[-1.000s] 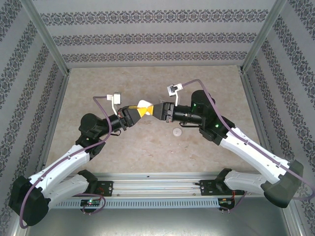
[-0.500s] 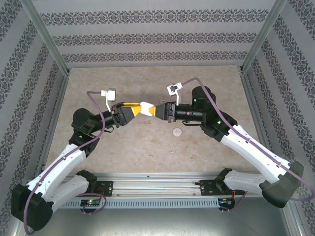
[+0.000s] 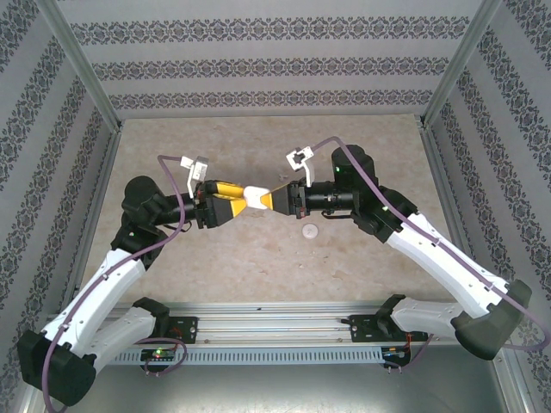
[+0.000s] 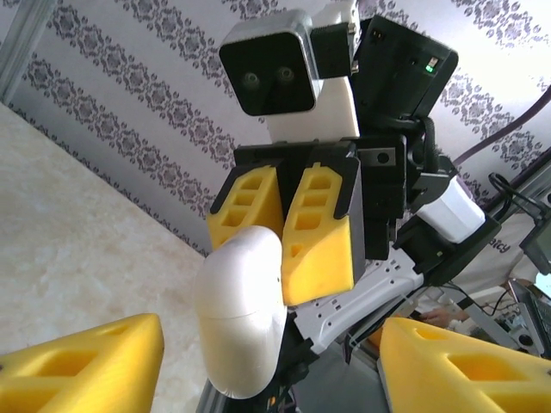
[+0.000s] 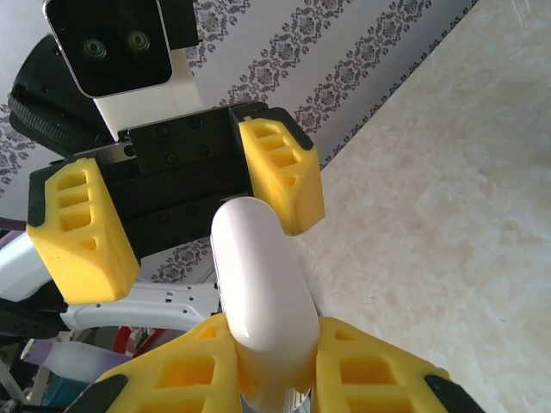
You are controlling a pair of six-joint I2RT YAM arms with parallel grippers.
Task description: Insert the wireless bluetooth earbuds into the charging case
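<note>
Your right tool (image 3: 268, 200) is clenched on the glossy white, pebble-shaped plastic charging case (image 3: 255, 197). It holds the case in the air above the beige marbled desk (image 3: 370, 155), about mid-desk between the two arms. In the right wrist view its two yellow fingers (image 5: 194, 370) press on either side of the case's near end, and the rest of the case sticks out toward the other arm.

Your left tool (image 3: 242, 201) faces it from the left and is released, with its yellow fingers standing apart on either side of the case's free end. In the right wrist view one of those fingers sits just beside the case's tip and the other is well apart from it. The left wrist view shows a fine seam running across the case's body.

A small flat round white disc (image 3: 309, 231) lies on the desk, a little nearer and to the right of the case.
</note>
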